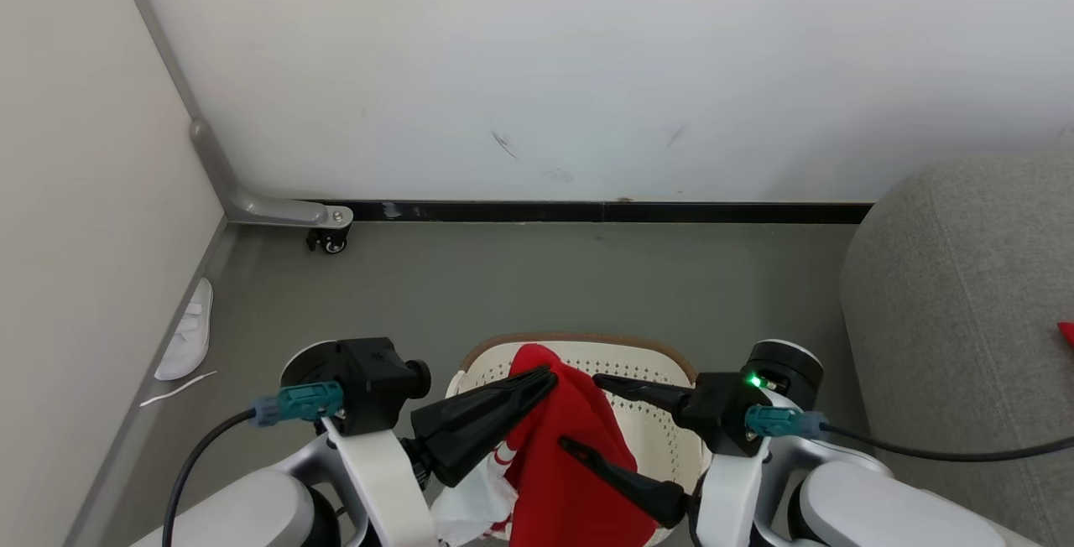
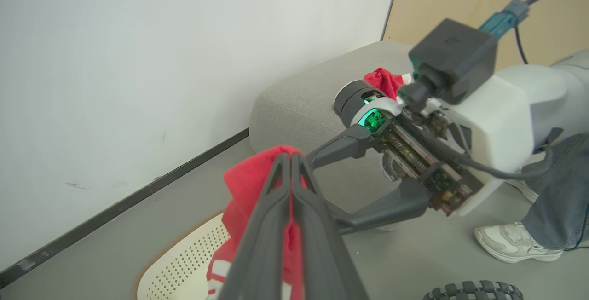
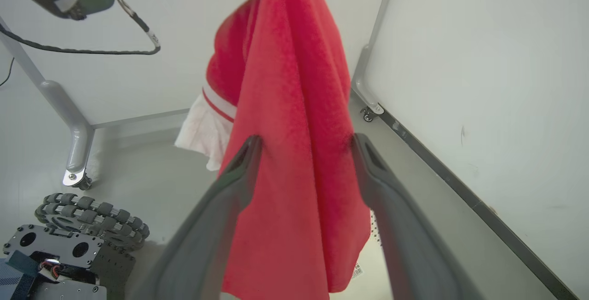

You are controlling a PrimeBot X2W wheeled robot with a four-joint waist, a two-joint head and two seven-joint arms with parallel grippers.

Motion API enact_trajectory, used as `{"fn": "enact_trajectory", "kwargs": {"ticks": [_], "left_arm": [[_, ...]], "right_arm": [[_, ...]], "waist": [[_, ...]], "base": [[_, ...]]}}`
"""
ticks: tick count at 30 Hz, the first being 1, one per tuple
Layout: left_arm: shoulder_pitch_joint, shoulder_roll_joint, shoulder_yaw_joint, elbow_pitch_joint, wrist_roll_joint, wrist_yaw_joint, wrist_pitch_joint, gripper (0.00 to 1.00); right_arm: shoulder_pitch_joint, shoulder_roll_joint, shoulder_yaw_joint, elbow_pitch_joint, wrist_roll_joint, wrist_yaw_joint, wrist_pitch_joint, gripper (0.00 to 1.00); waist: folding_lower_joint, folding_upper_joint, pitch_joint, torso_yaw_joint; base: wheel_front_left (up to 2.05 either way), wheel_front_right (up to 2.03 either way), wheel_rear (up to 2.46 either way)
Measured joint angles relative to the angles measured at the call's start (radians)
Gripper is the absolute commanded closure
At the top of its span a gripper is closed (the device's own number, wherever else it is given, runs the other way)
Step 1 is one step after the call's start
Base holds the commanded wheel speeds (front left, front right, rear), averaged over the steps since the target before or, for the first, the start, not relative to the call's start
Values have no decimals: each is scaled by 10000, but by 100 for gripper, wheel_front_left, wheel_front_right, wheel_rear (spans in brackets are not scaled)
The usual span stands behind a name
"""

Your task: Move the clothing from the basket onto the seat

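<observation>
My left gripper (image 1: 545, 376) is shut on the top of a red piece of clothing (image 1: 564, 467), which hangs from it above the basket (image 1: 579, 340). White striped trim (image 1: 503, 455) shows at its lower left. My right gripper (image 1: 583, 413) is open, one finger on each side of the hanging cloth (image 3: 294, 106). In the right wrist view its fingertips (image 3: 251, 150) sit at the fabric's edges. The grey seat (image 1: 956, 295) stands to the right, and a second red garment (image 2: 384, 81) lies on it. The left wrist view shows the shut left gripper (image 2: 290, 158) pinching the cloth (image 2: 244, 182).
A white wall with a dark baseboard (image 1: 587, 211) is straight ahead. At the left corner stands a grey frame leg on a caster (image 1: 331, 238), with a white slipper (image 1: 189, 339) on the floor near it. A person's white shoe (image 2: 515, 242) and trouser leg are beside the robot's base wheel (image 3: 92, 212).
</observation>
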Motion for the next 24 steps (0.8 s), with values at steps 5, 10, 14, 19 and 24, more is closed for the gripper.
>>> {"fn": "enact_trajectory", "kwargs": {"ticks": [5,10,14,19,24], "left_arm": [[-238,-115,-182,-75,-38,0,10,100],[-308,-125,-299,-98,-96,-4,10,100],[-547,-173,-418,-151,-180,-77,4,100],[-761,-224,-531,-230,-184,-77,-92,100],[-915,-222,-639,-368,-391,-77,-188,100]], "right_arm": [[-375,-104,347,109,186,0,46,0],[-733,-127,621,144,422,0,54,0],[-805,-148,886,186,640,0,52,0],[-965,-150,1081,217,905,0,50,49],[-965,-188,1110,447,1124,0,21,51]], "waist": [[0,0,1,24],[0,0,-8,18],[0,0,-19,19],[0,0,-27,31],[0,0,-23,38]], "base": [[0,0,0],[0,0,0],[0,0,0],[0,0,0],[0,0,0]]}}
